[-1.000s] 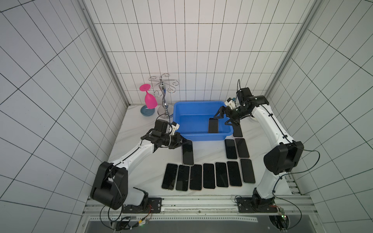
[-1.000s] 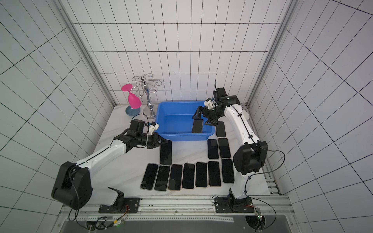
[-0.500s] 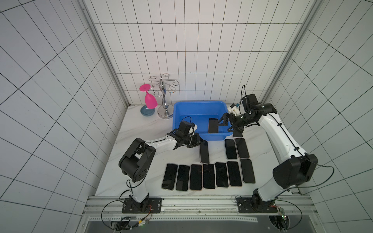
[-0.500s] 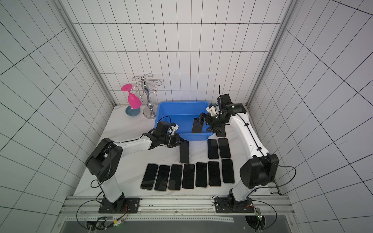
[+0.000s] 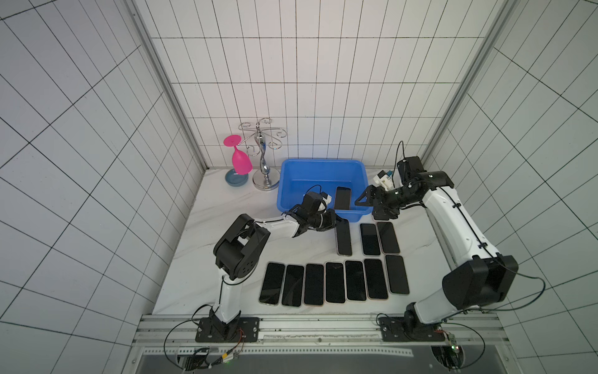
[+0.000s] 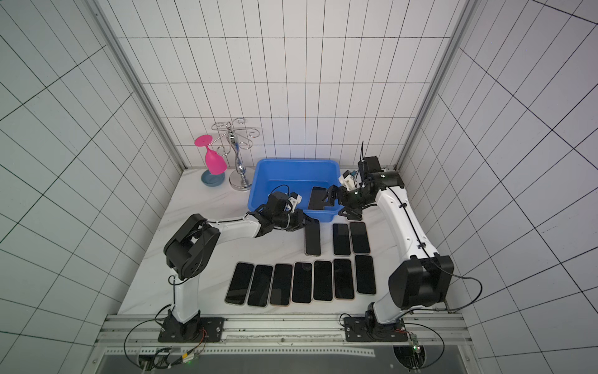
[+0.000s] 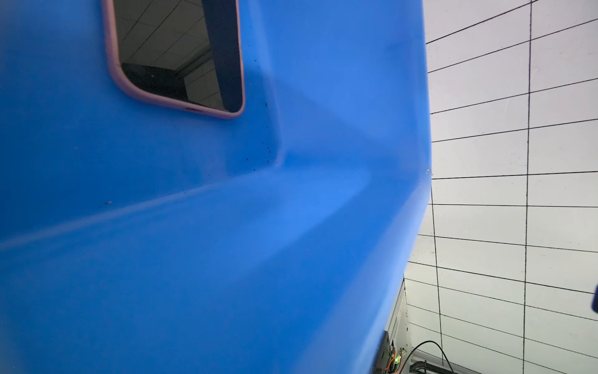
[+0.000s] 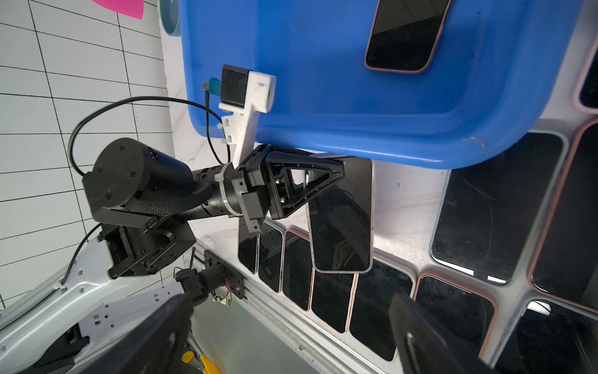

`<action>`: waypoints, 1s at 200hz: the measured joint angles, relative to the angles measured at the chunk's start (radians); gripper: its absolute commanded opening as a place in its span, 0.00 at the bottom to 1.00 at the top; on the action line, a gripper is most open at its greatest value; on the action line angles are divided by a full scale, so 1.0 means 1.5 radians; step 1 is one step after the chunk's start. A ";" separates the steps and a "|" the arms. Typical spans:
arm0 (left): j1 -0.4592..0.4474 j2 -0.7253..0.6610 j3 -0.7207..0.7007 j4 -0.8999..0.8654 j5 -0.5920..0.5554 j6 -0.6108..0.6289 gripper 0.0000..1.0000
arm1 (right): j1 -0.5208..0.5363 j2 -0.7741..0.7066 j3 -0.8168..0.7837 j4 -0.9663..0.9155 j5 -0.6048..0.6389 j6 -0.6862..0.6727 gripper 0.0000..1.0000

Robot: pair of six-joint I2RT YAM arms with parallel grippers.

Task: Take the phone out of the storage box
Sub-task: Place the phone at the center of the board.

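White-tiled booth, marble table [image 5: 226, 226]. Blue storage box [image 5: 322, 160] sits at back centre. One phone is inside, the boxed phone [image 5: 342, 198], flat on the floor in the front-right part w/ screen up; also seen in left wrist view [image 7: 174, 51]. Left gripper [image 5: 335, 220] is low, just outside the box's front wall, clamped on the far end of the gripped phone [image 5: 344, 241]; can't tell if that phone touches the table. Right gripper [image 5: 372, 207] is at the box's front-right corner, jaws spread wide, holding nothing. Two phones [image 5: 378, 238] lie just right of the gripped one, and a row of seven [image 5: 335, 281] runs along the front. Back left: pink glass [image 5: 241, 160] upside down over a grey-blue dish [image 5: 234, 179], beside a chrome rack [image 5: 263, 155].
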 measured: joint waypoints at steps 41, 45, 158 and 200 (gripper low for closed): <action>-0.006 0.025 0.011 0.052 0.001 -0.003 0.00 | -0.007 -0.012 -0.024 -0.008 -0.005 -0.009 0.99; -0.006 0.027 0.012 0.056 0.000 -0.003 0.00 | -0.007 -0.014 -0.026 -0.008 -0.005 -0.010 0.99; -0.040 0.046 0.009 0.101 0.006 -0.002 0.10 | -0.019 -0.030 -0.049 -0.011 -0.005 -0.019 0.99; -0.045 0.045 -0.001 0.107 -0.005 0.014 0.08 | -0.024 -0.031 -0.050 -0.011 -0.005 -0.020 0.99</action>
